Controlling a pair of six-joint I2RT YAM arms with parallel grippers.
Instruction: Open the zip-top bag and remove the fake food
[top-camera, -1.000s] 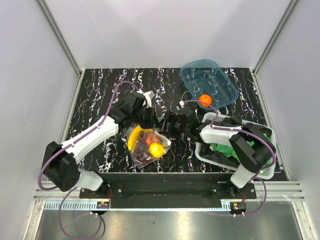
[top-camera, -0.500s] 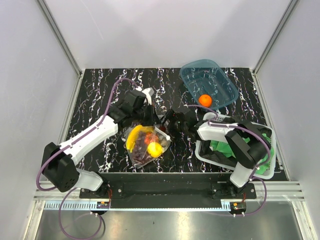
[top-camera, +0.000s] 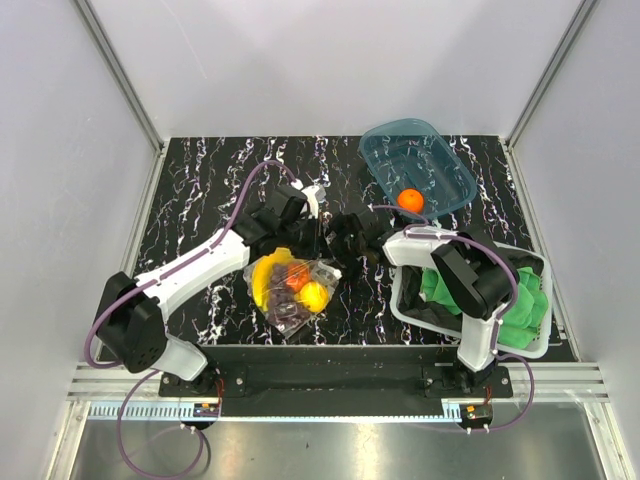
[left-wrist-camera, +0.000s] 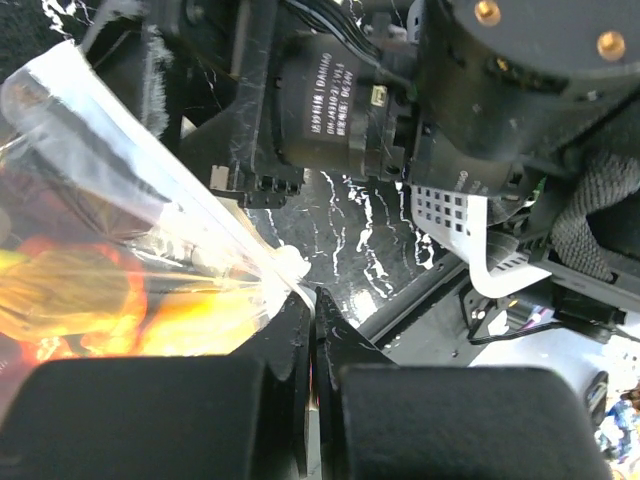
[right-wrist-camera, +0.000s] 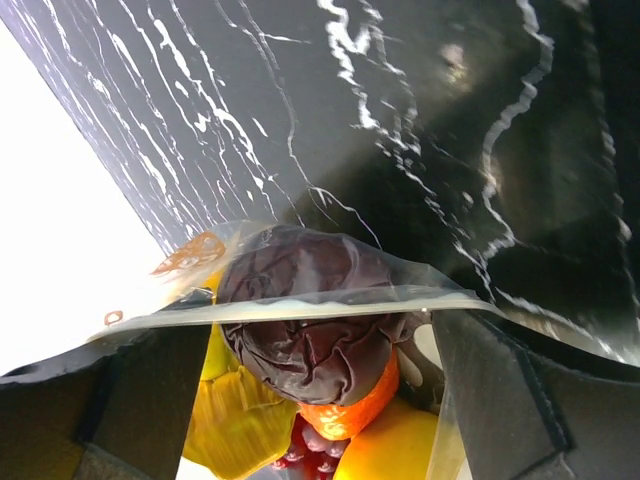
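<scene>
Your left pincer (left-wrist-camera: 312, 300) is closing fully on one corner of the zip-top bag (top-camera: 290, 290). In the left wrist view the clear film is running into the thin slit between the two fingers. This grip is anchoring one lip, so that the bag's mouth stays open.

Your right pincer (right-wrist-camera: 320, 340) is standing wide. The bag's upper edge is lying across the gap between its fingers and is not clamped. I judge that it is lining up to take the dark round fruit at the bag's mouth, so the opening step is already done.

The bag is lying on the bench (top-camera: 200, 190) at about 6 o'clock from the centre, just in front of the two pincers, which are meeting over its far edge. The fake food is showing through the film: a yellow banana bunch (top-camera: 268, 280) and a dark grape cluster (right-wrist-camera: 300, 310), with orange and yellow pieces beside them.

One orange fruit (top-camera: 409, 199) is already lying in the blue tub (top-camera: 440, 160) at 1 o'clock. A white basket (top-camera: 400, 300) with a green cloth (top-camera: 520, 305) is sitting at 4 o'clock.

Because the film is floppy, the right fingers are risking to catch a lip together with the fruit.
</scene>
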